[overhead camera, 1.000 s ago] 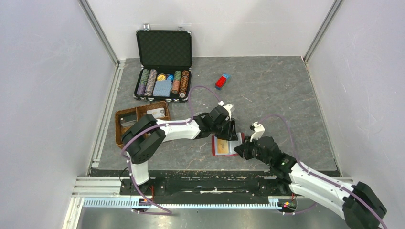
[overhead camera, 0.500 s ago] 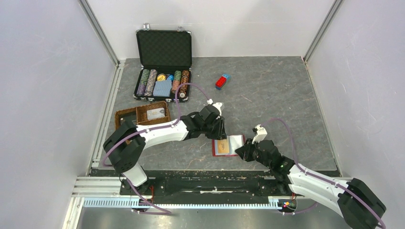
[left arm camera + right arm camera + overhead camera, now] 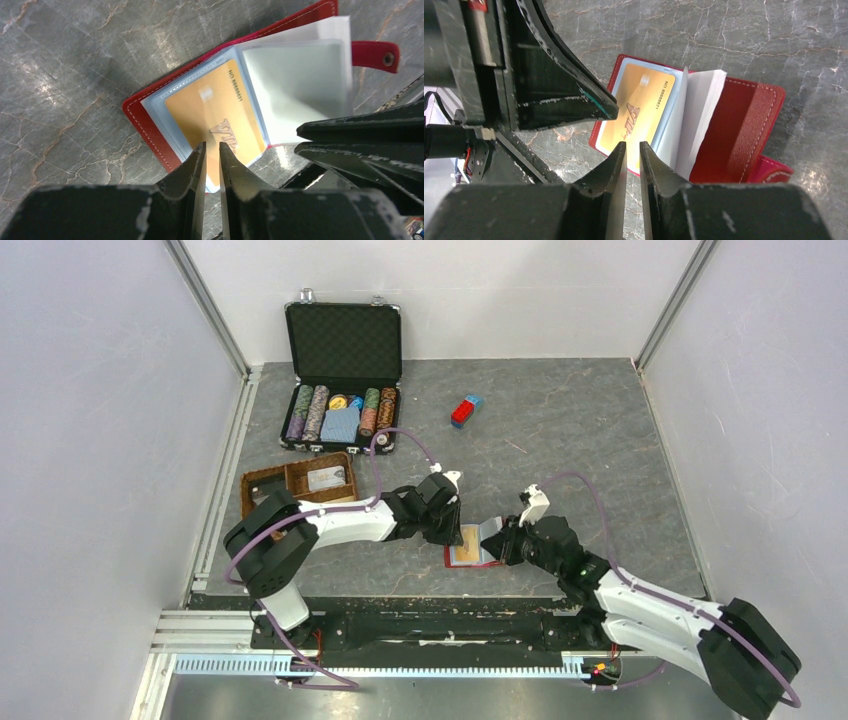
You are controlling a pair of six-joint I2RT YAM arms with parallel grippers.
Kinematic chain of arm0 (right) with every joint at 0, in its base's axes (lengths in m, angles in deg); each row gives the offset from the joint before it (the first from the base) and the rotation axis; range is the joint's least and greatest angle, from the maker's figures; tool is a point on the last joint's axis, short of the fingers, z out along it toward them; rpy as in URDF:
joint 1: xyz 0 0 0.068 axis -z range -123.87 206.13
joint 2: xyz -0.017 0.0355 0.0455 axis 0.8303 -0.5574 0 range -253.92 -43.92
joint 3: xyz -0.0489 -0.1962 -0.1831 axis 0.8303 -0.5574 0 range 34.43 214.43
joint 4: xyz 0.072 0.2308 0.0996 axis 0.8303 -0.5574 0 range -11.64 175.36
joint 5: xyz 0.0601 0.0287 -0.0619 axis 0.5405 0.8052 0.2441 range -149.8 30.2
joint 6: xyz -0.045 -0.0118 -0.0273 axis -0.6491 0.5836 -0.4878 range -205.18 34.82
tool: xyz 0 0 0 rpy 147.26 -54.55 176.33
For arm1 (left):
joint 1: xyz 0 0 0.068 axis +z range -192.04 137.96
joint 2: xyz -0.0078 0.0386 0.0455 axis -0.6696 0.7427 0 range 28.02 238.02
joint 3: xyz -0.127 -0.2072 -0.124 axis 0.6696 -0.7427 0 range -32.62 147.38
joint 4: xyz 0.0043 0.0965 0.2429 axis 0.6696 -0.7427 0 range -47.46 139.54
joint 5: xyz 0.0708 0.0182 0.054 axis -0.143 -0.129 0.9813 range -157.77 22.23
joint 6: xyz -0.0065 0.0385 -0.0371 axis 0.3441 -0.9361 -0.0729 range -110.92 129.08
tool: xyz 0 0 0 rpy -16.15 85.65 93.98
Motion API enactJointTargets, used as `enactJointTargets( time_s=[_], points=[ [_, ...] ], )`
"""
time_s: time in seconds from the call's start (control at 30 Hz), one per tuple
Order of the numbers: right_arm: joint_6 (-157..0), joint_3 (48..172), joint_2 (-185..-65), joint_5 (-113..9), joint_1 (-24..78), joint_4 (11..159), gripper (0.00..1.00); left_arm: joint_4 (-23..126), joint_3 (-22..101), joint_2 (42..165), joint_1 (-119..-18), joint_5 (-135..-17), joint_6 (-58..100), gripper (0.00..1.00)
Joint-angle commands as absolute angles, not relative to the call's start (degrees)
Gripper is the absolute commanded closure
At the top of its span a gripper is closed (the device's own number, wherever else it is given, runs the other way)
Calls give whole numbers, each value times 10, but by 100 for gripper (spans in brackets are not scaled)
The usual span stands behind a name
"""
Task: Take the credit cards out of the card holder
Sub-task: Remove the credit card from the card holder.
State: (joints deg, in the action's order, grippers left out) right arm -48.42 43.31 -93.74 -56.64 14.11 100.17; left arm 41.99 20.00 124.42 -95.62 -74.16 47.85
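The dark red card holder (image 3: 449,558) lies open on the table between the two arms. A gold card (image 3: 466,548) sits in its clear sleeve, and shows in the left wrist view (image 3: 215,107) and the right wrist view (image 3: 639,105). A pale sleeve page (image 3: 696,115) stands half raised over the red cover (image 3: 744,130). My left gripper (image 3: 453,530) is shut and empty, its tips (image 3: 211,147) over the gold card's near edge. My right gripper (image 3: 498,543) is shut and empty, its tips (image 3: 630,147) just above the wallet's edge beside the gold card.
An open black case (image 3: 343,340) of poker chips with a blue deck stands at the back left. A brown wooden tray (image 3: 246,502) holding a pale card (image 3: 327,478) lies left of the wallet. A red-and-blue block (image 3: 465,410) sits at the back middle.
My left gripper has moved left and down from the wallet's far edge onto its left page. My right gripper is still at the wallet's right side. A sleeve page now stands raised.
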Motion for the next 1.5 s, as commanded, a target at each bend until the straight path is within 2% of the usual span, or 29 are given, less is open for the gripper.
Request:
enactJointTargets(
  time_s=[0.0, 0.13, 0.47, 0.73, 1.17, 1.47],
  points=[
    [-484, 435, -979, -506, 176, 1066, 83, 453, 180, 1251, -955, -749, 460, 79],
    [-471, 419, -1018, -460, 199, 1124, 84, 461, 163, 1245, -954, -749, 464, 79],
    [-473, 389, -1070, -441, 214, 1167, 81, 450, 152, 1218, -955, -747, 470, 78],
    [-460, 377, -1079, -414, 220, 1218, 79, 410, 165, 1181, -955, -720, 465, 71],
    [-468, 394, -1085, -426, 225, 1207, 78, 430, 163, 1207, -954, -721, 453, 72],
    [-444, 390, -1150, -388, 225, 1278, 78, 447, 149, 1228, -954, -723, 458, 76]
  ],
)
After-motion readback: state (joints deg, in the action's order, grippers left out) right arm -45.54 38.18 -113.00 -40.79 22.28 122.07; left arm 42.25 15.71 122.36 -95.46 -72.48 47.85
